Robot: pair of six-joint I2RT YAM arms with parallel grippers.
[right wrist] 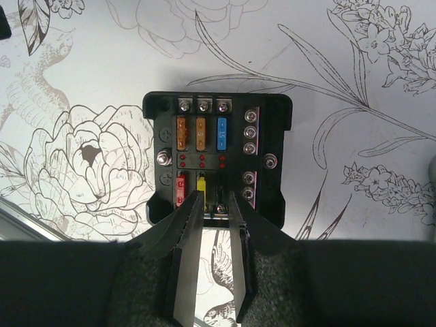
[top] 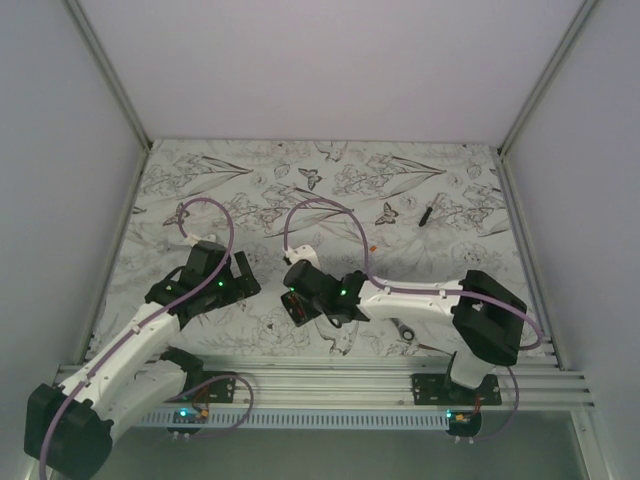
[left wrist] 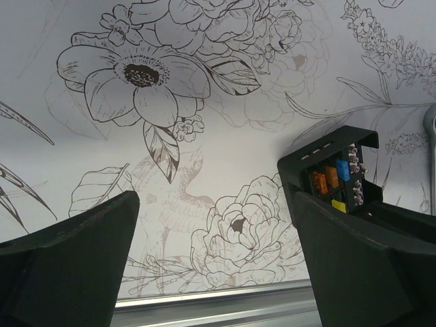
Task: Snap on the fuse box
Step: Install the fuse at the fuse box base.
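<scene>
Left hand (left wrist: 214, 204): fingers spread wide, tilted downward
Right hand (right wrist: 216, 201): fingers only a little apart — pointing straight down

the flower-printed table (top: 200, 190) carries the fuse box (right wrist: 216, 160) lying flat near the middle, a silver wrench (top: 405, 328) near right, and a small black stick (top: 425, 214) far right.

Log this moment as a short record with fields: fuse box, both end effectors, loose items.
fuse box: flat on the table, uncovered, coloured fuses exposed
right end effector: at the box's edge, jaws slightly apart, nothing gripped
left end effector: wide open, empty, apart from the box
loose items: small black stick, far from both arms
</scene>
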